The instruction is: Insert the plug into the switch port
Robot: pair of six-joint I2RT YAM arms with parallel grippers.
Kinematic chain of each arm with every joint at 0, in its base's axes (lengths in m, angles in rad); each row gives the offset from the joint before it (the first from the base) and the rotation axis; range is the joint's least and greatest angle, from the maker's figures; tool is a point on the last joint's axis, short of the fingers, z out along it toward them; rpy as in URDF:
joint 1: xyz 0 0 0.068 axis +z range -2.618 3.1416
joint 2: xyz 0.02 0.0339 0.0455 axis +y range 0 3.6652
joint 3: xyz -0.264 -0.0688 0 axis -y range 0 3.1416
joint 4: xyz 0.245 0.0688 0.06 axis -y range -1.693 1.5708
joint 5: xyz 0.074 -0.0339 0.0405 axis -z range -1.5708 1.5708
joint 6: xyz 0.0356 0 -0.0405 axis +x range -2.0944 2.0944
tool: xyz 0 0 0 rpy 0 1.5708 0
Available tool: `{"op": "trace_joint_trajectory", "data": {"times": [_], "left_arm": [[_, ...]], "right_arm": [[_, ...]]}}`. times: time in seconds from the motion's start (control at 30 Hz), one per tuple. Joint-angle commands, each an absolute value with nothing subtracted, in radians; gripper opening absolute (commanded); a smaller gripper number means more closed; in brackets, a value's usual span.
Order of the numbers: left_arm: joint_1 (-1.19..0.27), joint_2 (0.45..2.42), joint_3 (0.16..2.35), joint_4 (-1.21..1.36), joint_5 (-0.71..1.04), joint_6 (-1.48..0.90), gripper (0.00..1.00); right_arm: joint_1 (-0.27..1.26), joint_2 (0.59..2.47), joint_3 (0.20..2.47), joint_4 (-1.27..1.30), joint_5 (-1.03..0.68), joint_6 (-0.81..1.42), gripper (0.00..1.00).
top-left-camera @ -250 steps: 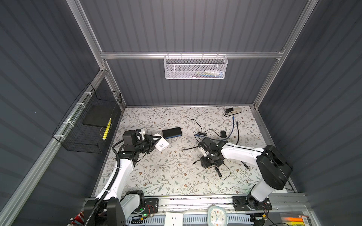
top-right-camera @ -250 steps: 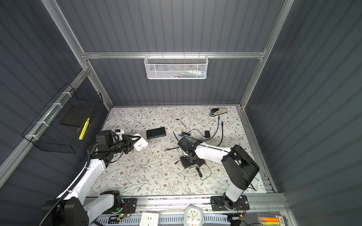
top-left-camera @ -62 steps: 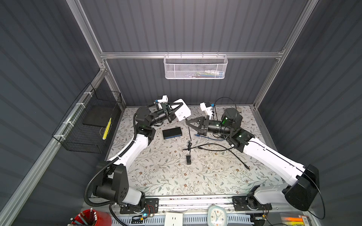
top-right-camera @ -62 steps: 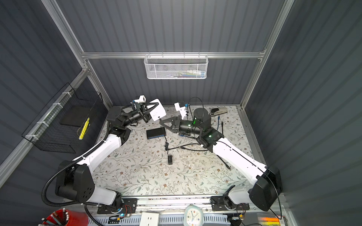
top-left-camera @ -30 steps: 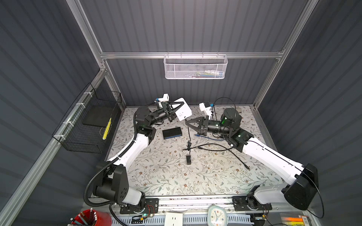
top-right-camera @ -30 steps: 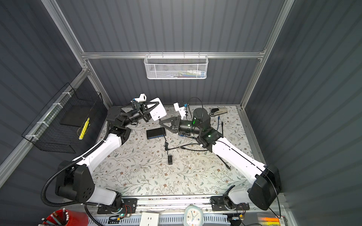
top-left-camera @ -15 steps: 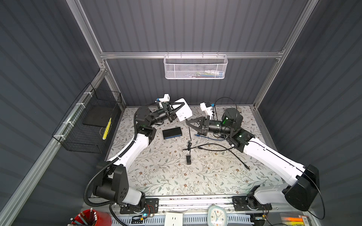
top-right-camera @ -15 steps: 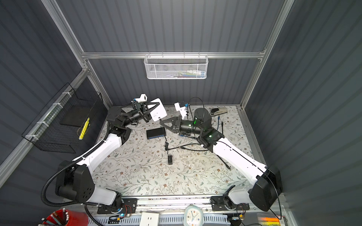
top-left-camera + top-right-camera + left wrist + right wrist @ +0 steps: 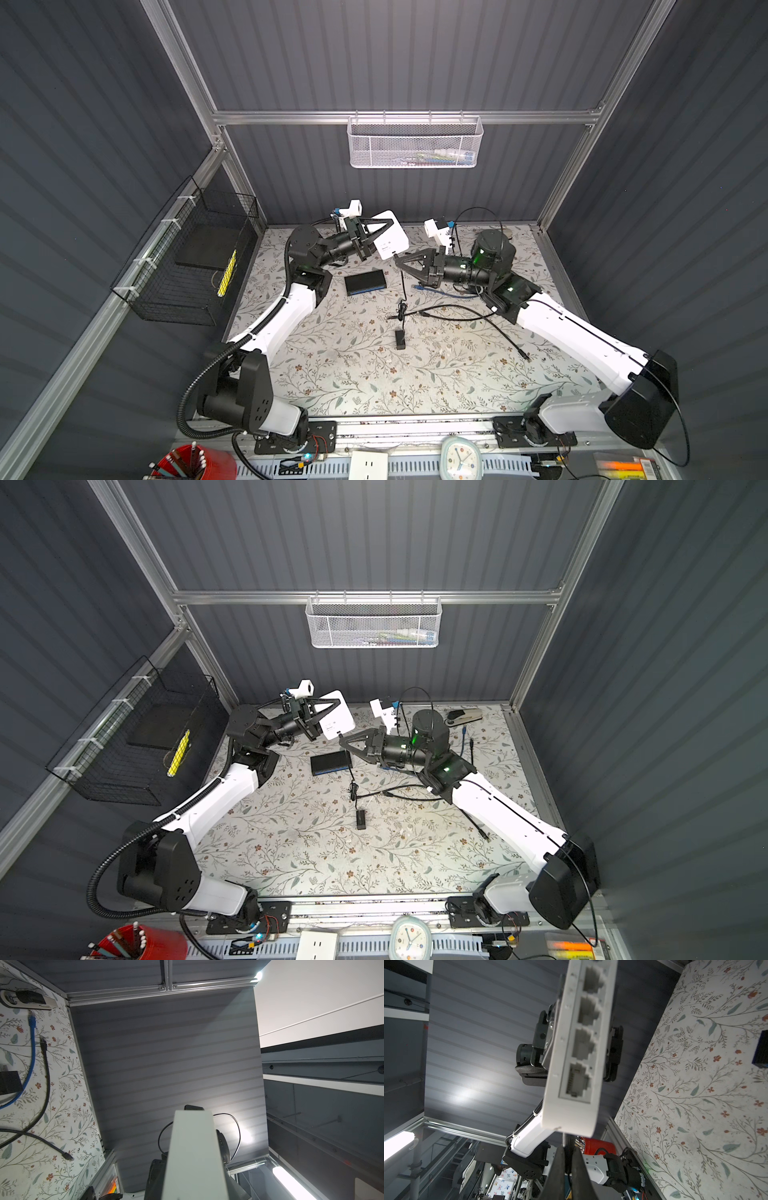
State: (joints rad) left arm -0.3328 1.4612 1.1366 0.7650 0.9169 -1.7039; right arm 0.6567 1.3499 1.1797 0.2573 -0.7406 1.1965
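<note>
Since the oldest top views, shows both arms raised off the table (image 9: pixel 332 374) and turned to face each other; over the last second, shows almost no shift.

In both top views, finds the left gripper (image 9: pixel 374 236) clamped on the white switch (image 9: pixel 390 240), held aloft and tilted, well above the table. Finds the right gripper (image 9: pixel 397 258) pressed together on the plug, too small to pick out there, with its black cable (image 9: pixel 402 286) hanging down to the table. Puts that gripper's tip just beside the switch's lower edge.

From the left wrist, gives the switch only as a blank white strip, edge-on, with the fingers hidden.

From the right wrist, looks onto the row of ports (image 9: pixel 579 1080), those in view empty. Catches the plug (image 9: pixel 564 1140) poking past the closed fingertips (image 9: pixel 579 1172), just under the switch's near corner and off the ports' line.

Judges pickup and lift done; leaves lining up with a port and pushing in.
</note>
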Motion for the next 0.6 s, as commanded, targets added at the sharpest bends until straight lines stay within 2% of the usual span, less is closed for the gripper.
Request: {"op": "trace_joint_trajectory", "data": {"times": [0.0, 0.07, 0.13, 0.43, 0.57], "left_arm": [[-0.344, 1.388, 1.21, 0.586, 1.051, -1.518, 0.0], [-0.344, 1.373, 1.235, 0.433, 1.074, -1.394, 0.0], [-0.344, 1.364, 1.23, 0.394, 1.068, -1.363, 0.0], [-0.356, 1.343, 1.145, 0.634, 0.965, -1.574, 0.0], [-0.375, 1.328, 1.147, 0.561, 0.961, -1.519, 0.0]], "right_arm": [[0.639, 1.351, 1.177, 0.293, -0.719, 1.238, 0.0], [0.637, 1.351, 1.172, 0.31, -0.723, 1.256, 0.0], [0.638, 1.354, 1.172, 0.314, -0.726, 1.252, 0.0], [0.641, 1.425, 1.202, 0.41, -0.715, 1.182, 0.0], [0.641, 1.462, 1.252, 0.422, -0.72, 1.165, 0.0]]}}
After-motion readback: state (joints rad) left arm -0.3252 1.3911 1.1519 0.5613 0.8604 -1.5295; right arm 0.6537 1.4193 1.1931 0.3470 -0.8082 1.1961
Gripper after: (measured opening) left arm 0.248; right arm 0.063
